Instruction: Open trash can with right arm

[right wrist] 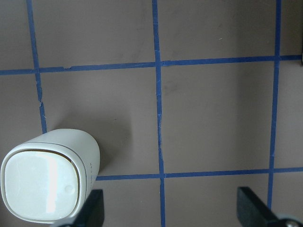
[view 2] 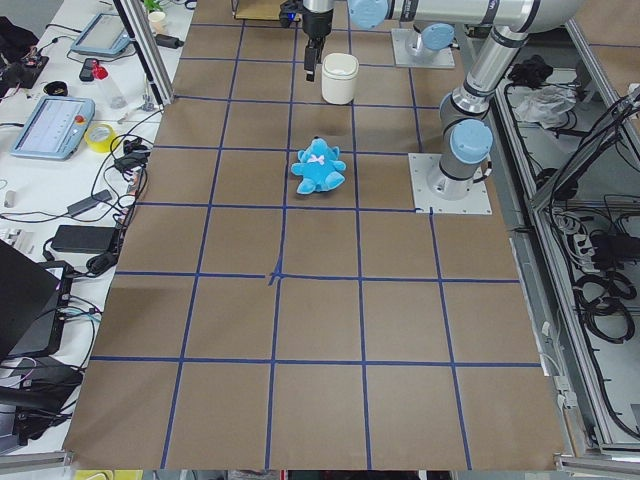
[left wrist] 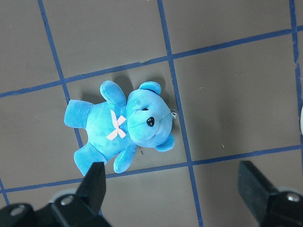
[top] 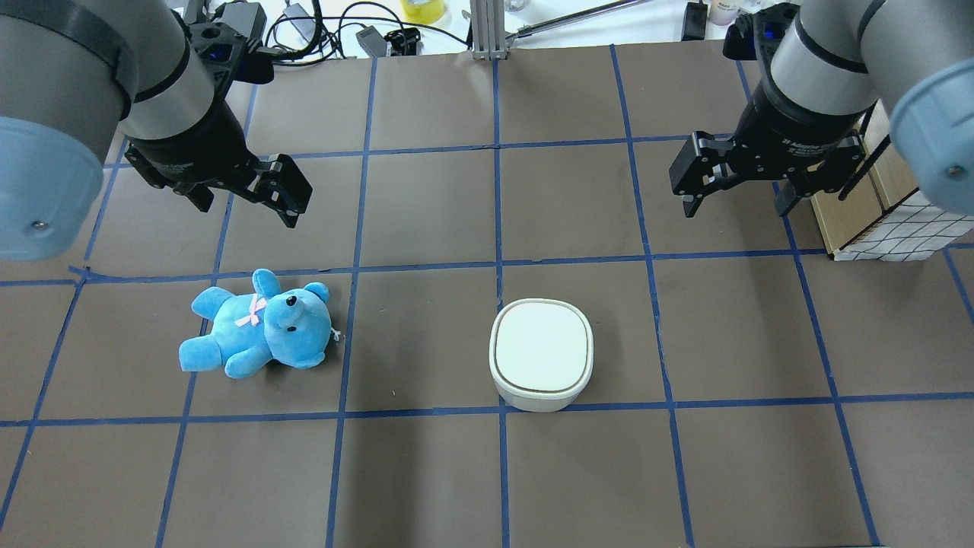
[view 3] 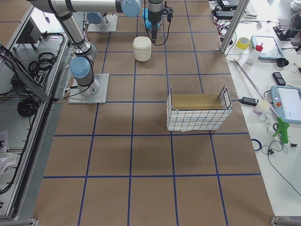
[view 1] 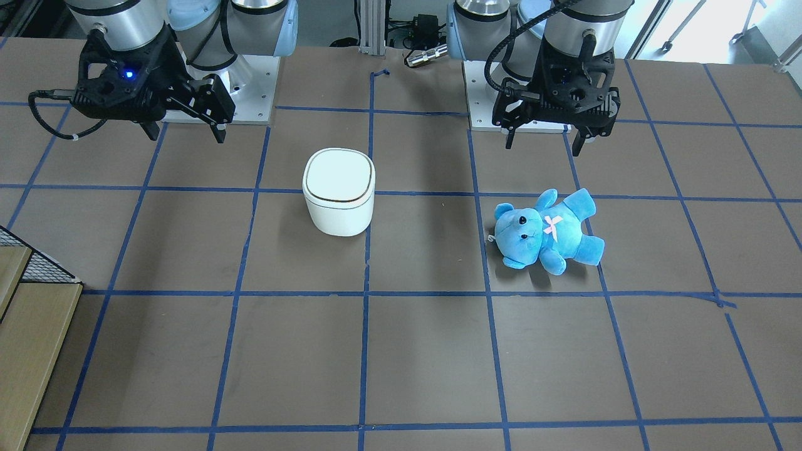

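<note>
Jaws on the right arm (top: 818,84) stand wide apart, well away from the closed trash can (top: 541,355).

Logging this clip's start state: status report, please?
Right gripper open, empty, hovering apart from trash can. Left gripper open, empty, near blue bear. Lid shut. Nothing between right gripper and can.
</note>
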### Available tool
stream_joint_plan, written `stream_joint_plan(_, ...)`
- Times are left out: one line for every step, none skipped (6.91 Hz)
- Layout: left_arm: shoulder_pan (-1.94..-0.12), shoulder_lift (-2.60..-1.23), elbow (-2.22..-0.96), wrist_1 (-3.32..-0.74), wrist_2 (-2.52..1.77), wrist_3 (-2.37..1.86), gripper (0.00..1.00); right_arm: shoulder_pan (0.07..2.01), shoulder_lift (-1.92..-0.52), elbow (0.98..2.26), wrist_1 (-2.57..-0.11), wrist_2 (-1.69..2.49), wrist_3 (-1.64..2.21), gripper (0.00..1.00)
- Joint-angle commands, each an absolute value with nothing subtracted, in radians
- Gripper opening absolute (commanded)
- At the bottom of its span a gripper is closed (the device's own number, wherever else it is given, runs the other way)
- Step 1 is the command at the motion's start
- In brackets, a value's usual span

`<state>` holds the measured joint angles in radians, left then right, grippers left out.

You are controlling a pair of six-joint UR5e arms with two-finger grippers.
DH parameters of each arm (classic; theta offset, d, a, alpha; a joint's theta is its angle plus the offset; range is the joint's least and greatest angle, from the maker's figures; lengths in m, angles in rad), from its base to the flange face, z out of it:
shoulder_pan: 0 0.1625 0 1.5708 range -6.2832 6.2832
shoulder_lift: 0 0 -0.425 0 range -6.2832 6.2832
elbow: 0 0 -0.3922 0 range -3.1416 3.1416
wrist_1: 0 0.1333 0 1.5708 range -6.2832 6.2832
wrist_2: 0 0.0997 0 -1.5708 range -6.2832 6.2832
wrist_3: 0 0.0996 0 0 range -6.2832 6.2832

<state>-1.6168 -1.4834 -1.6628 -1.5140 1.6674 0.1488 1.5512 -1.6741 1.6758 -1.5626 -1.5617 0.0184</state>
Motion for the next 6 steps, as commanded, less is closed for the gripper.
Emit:
stream_joint_plan(-1.617,-1.483,-1.663,-1.514,1.667,0.149,1.00,1.552,-1.675,1.675,-1.563,-1.562,0.018,1.00)
stream_joint_plan(-1.617,-1.483,-1.663,-1.514,1.667,0.149,1.00,1.552,-1.675,1.675,-1.562,-1.562,0.018,1.00)
stream_joint_plan(-1.617,-1.483,-1.663,-1.514,1.667,0.149,1.00,1.554,-1.675,1.675,-1.562,-1.560,0.018,1.00)
stream_joint_plan(-1.617,-1.483,-1.663,-1.514,1.667,0.149,1.00,1.554,-1.675,1.675,-1.563,-1.557,0.018,1.00)
stream_joint_plan(-1.617,-1.483,-1.663,-1.514,1.667,0.149,1.00,1.554,-1.675,1.675,-1.563,-1.552,0.018,1.00)
stream_joint_plan(-1.617,-1.483,-1.663,-1.514,1.667,0.149,1.00,1.555,-1.675,1.675,-1.563,-1.555,0.017,1.00)
